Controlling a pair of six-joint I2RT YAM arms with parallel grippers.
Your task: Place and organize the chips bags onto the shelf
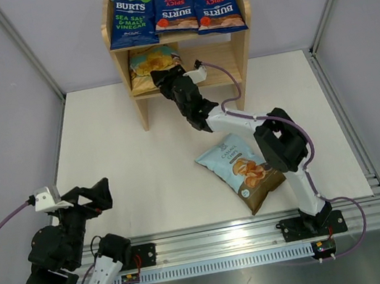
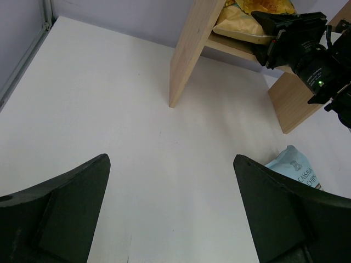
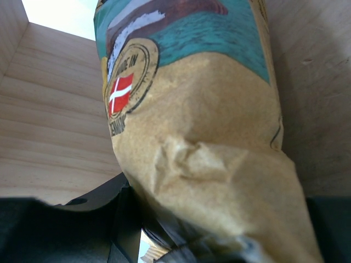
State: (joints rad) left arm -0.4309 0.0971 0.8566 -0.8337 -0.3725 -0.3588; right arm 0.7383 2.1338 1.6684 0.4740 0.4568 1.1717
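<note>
The light-wood shelf [image 1: 141, 106] stands at the back of the table. Three dark-blue Burts bags [image 1: 174, 7] lie side by side on its top tier. The tan-yellow chips bag [image 1: 145, 65] lies in the lower tier's left half. My right gripper [image 1: 166, 80] reaches into that tier and is shut on the bag's near end; the bag [image 3: 203, 137] fills the right wrist view against the wood [image 3: 49, 126]. The light-blue and brown bag [image 1: 241, 173] lies flat on the table beside the right arm. My left gripper [image 1: 100, 194] is open and empty at the near left, above bare table [image 2: 170, 208].
A metal rail [image 1: 222, 243] carrying the arm bases runs along the near edge. Grey walls close in the left, right and back sides. The lower tier's right half holds nothing. In the left wrist view the shelf's side panel [image 2: 189, 49] and the right arm [image 2: 307, 49] show.
</note>
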